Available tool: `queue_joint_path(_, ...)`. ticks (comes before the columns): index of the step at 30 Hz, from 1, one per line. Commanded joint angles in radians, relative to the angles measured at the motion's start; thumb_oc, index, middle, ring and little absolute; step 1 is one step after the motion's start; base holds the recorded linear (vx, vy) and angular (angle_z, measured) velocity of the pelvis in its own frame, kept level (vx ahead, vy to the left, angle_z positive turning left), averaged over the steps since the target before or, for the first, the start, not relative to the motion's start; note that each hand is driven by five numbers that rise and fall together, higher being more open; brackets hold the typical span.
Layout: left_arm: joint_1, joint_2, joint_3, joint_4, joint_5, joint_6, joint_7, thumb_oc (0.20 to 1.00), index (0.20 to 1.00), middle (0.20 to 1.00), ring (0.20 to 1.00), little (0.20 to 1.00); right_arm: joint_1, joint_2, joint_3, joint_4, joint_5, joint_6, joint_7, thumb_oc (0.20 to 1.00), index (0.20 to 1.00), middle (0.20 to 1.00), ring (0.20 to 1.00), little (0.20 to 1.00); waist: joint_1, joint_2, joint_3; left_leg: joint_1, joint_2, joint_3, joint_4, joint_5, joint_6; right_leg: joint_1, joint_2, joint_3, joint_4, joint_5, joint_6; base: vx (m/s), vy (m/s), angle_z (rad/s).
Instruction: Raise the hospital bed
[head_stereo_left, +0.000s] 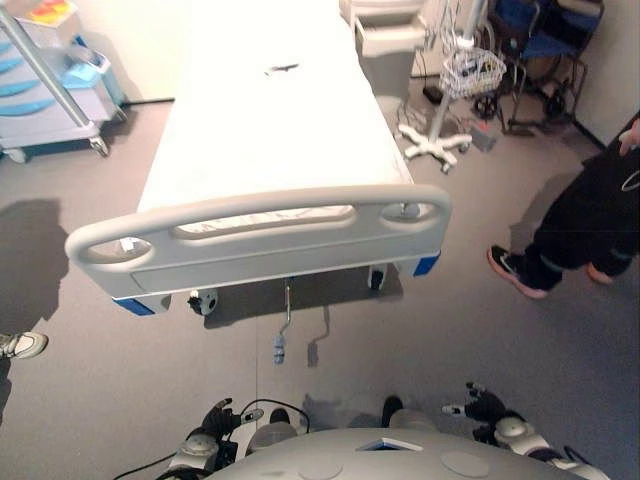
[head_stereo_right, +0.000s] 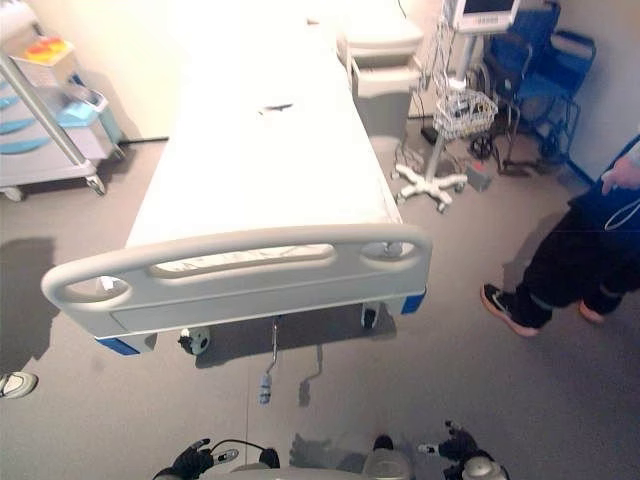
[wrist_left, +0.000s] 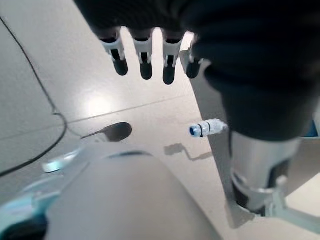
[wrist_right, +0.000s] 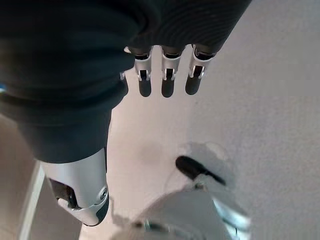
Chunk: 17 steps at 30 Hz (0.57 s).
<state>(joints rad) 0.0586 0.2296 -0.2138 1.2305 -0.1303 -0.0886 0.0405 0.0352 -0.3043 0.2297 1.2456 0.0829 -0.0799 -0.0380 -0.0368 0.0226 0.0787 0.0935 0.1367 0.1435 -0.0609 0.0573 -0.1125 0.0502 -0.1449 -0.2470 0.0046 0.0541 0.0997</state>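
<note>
The hospital bed (head_stereo_left: 270, 130) stands in the middle of the room, running away toward 12 o'clock, with its grey footboard (head_stereo_left: 260, 240) nearest to the robot. Under the footboard, at about 6 o'clock of it, the crank handle (head_stereo_left: 281, 335) hangs down over the grey floor (head_stereo_left: 420, 330), its light grip pointing down.

The left hand (head_stereo_left: 215, 420) is low at 7 o'clock, fingers straight and relaxed, holding nothing, well apart from the crank. The right hand (head_stereo_left: 487, 407) is at 5 o'clock, also with loose straight fingers and nothing in it.

A person (head_stereo_left: 590, 225) in dark trousers stands at 3 o'clock. A stand with wire basket (head_stereo_left: 470, 70) is at 1 o'clock, a trolley (head_stereo_left: 50, 80) at 10 o'clock.
</note>
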Motion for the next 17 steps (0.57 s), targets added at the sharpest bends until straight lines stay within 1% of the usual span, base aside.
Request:
queue_joint_path(1, -0.065, 0.000, 0.006, 0.017, 0.056, -0.008, 0.016, 1.000, 1.000, 1.000, 1.000, 1.000, -0.047, 0.026, -0.017, 0.020, 0.036, -0.001, 0.000, 1.000, 1.000, 1.000, 1.000, 1.000, 0.016, -0.044, 0.020, -0.001, -0.059, -0.007, 0.021, 0.006, 0.020, 0.039, -0.015, -0.015, 0.049, -0.015, 0.094, 0.08, -0.006, 0.12)
queue_joint_path(2, -0.065, 0.000, 0.006, 0.017, 0.056, -0.008, 0.016, 1.000, 1.000, 1.000, 1.000, 1.000, -0.047, 0.026, -0.017, 0.020, 0.036, -0.001, 0.000, 1.000, 1.000, 1.000, 1.000, 1.000, 0.016, -0.044, 0.021, 0.000, -0.059, -0.007, 0.020, 0.006, 0.020, 0.040, -0.015, -0.016, 0.048, -0.015, 0.094, 0.09, -0.002, 0.13)
queue_joint_path(3, -0.064, -0.003, -0.001, 0.015, 0.056, -0.010, 0.013, 1.000, 1.000, 1.000, 1.000, 1.000, -0.044, 0.031, -0.009, 0.022, 0.030, -0.002, 0.000, 1.000, 1.000, 1.000, 1.000, 1.000, 0.016, -0.042, 0.008, 0.008, -0.059, -0.008, 0.002, 0.012, 0.015, 0.047, -0.013, -0.025, 0.041, -0.016, 0.095, 0.04, -0.001, 0.08)
queue_joint_path(8, -0.068, -0.007, -0.010, 0.016, 0.057, -0.013, 0.013, 1.000, 1.000, 1.000, 1.000, 1.000, -0.035, 0.034, -0.010, 0.030, 0.025, -0.003, -0.004, 1.000, 1.000, 1.000, 1.000, 1.000, 0.011, -0.043, 0.001, 0.014, -0.060, -0.017, -0.009, 0.016, 0.013, 0.058, -0.010, -0.034, 0.035, -0.017, 0.090, 0.02, -0.002, 0.02)
queue_joint_path(17, -0.066, -0.007, -0.012, 0.017, 0.058, -0.018, 0.006, 1.000, 1.000, 1.000, 1.000, 1.000, -0.030, 0.035, -0.007, 0.038, 0.015, -0.003, -0.005, 1.000, 1.000, 1.000, 1.000, 1.000, 0.006, -0.044, -0.010, 0.027, -0.059, -0.016, -0.012, 0.007, 0.018, 0.071, -0.006, -0.033, 0.022, -0.021, 0.086, 0.03, -0.009, 0.02)
